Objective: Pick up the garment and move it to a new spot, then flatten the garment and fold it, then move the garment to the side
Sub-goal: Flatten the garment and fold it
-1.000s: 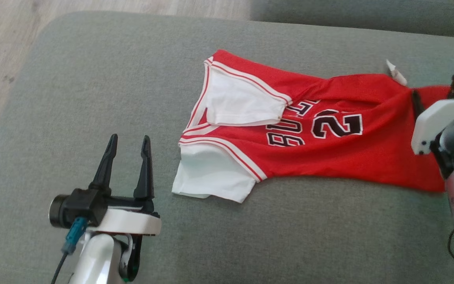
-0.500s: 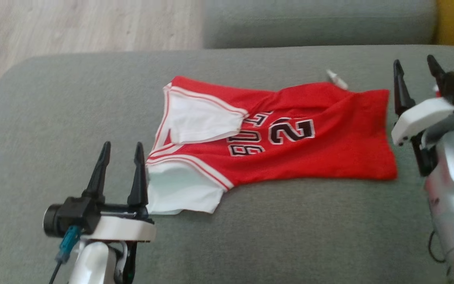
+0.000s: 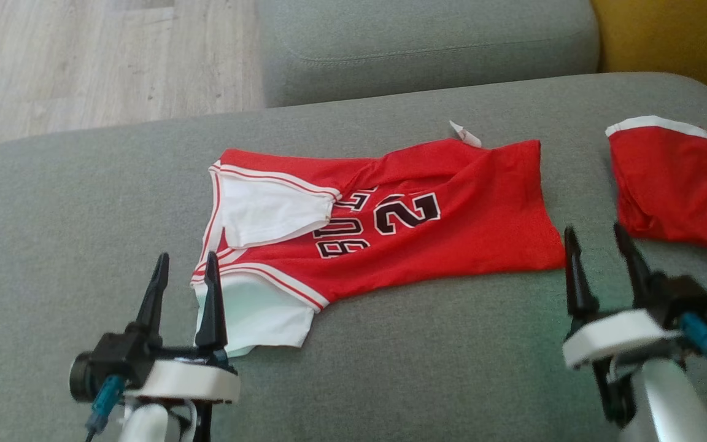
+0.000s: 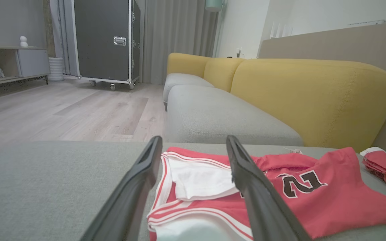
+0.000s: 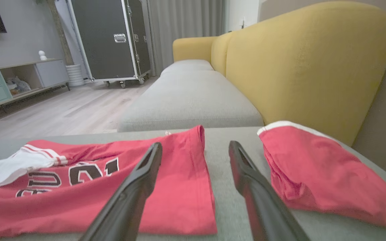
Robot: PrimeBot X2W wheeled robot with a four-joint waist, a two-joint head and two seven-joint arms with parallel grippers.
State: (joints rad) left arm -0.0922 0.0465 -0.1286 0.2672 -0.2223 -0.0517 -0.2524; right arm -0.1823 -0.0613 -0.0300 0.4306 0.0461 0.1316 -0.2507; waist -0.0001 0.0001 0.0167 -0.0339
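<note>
I see garment (image 3: 390, 245) lying rumpled on grey sofa seat (image 3: 421, 368) | my left end effector (image 3: 186, 264) released, empty, at the white sleeve's edge | my right end effector (image 3: 596, 236) released, empty, near hem corner | red cloth bundle (image 3: 672, 178) apart, far right

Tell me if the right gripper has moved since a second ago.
Yes. Against the jersey, the right gripper has left the hem and drawn back toward the robot.
</note>
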